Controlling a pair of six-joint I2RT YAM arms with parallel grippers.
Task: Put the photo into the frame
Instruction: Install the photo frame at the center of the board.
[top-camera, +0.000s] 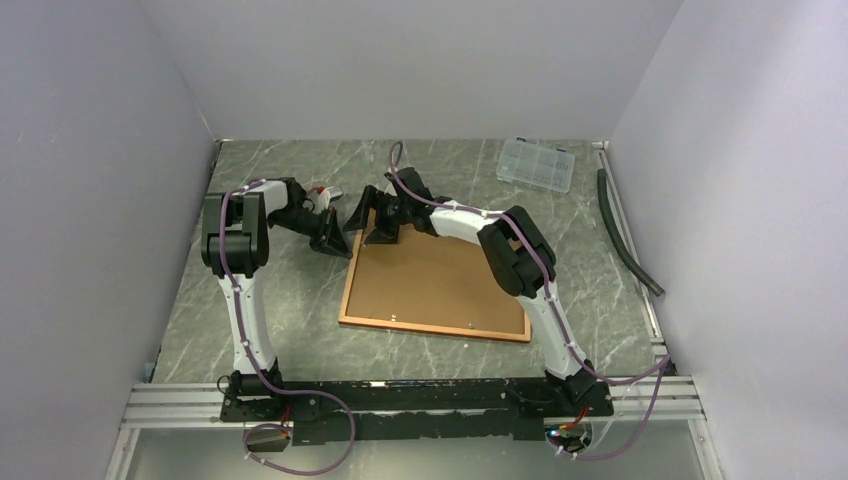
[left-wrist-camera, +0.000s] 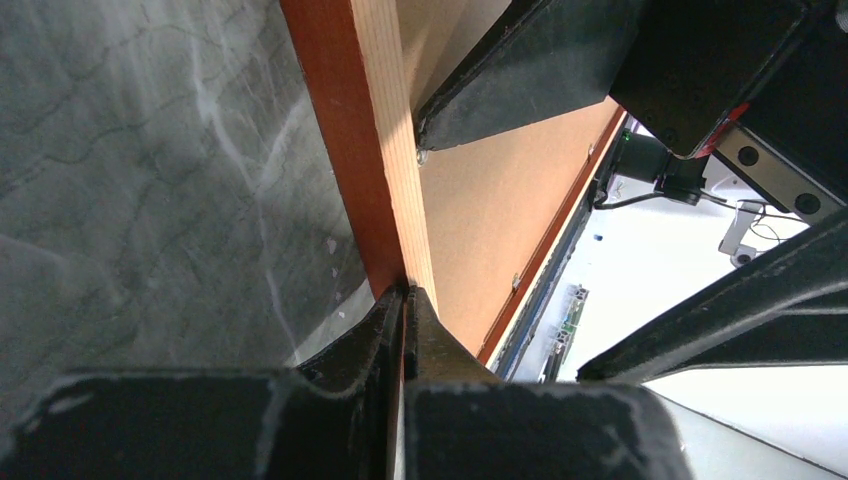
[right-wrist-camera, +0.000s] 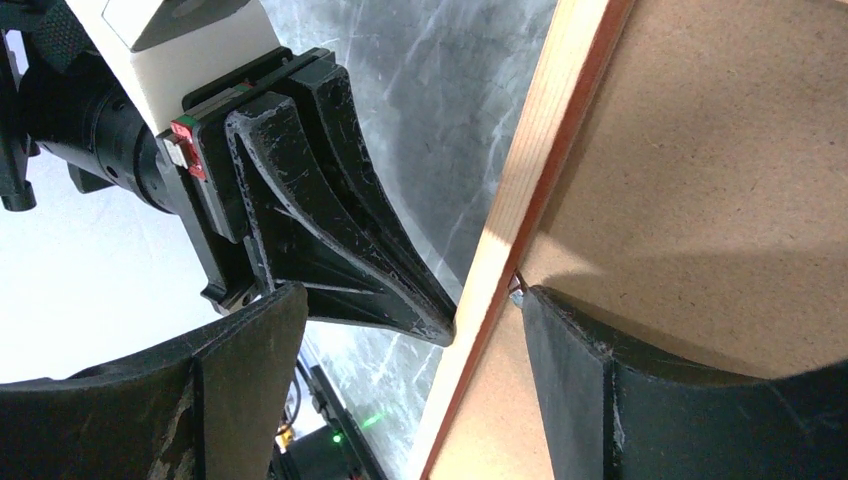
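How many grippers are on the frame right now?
2. The left gripper, shut, has its tips against the frame's left edge about midway along. The right gripper, open, straddles that same edge, one finger on the board.

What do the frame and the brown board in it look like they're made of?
The frame looks like wood: pale bare grain on its back, reddish-orange coating on the side. The backing board looks like matte fibreboard: even brown, finely speckled, no grain.
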